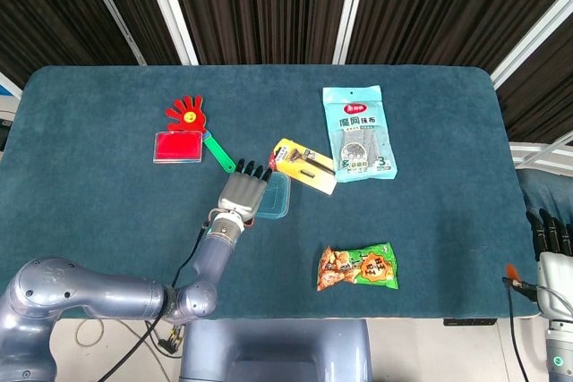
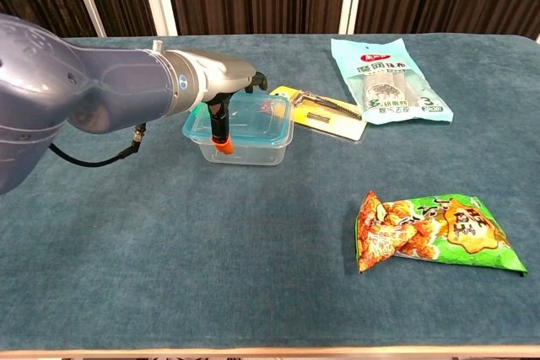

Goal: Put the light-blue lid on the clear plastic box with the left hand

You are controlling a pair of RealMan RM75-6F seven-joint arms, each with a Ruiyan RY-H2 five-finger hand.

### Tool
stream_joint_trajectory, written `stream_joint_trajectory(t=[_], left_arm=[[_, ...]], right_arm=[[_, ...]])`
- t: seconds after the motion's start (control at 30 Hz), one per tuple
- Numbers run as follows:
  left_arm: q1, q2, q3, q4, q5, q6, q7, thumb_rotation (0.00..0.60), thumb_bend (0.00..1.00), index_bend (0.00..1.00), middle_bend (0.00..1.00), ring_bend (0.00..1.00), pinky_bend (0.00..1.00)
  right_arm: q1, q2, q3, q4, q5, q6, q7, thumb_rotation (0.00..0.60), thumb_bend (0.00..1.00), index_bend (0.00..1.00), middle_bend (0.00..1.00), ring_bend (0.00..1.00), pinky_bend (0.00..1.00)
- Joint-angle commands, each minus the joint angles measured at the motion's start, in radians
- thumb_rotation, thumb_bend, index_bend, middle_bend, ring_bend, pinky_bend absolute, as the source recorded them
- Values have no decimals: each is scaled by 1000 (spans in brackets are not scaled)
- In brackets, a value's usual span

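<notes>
Both views are bright and evenly lit, and the light seems to come from above. The things on the table [image 1: 107, 221] throw only small, soft shadows, and the left arm [image 2: 76, 103] shows pale shiny patches in the chest view. Both pictures are sharp, with no blur.
</notes>
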Motion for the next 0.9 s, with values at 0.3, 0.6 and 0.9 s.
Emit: stream_joint_trajectory(t=[0.3, 0.6, 0.9], left_arm=[[-1, 3, 0, -4, 0, -1, 1, 600, 212, 29, 52, 0, 0], [-4, 5, -2, -9, 0, -4, 2, 600, 185, 22, 50, 0, 0], [-7, 13, 4, -34, 1, 10, 11, 600, 185, 18, 42, 0, 0]], right_arm=[[2, 3, 1, -7, 5, -4, -6, 600, 353, 15, 14, 0, 0], [2, 4, 0, -8, 7, -5, -9, 600, 353, 15, 14, 0, 0], [1, 5, -2, -10, 7, -5, -14, 600, 353, 15, 14, 0, 0]])
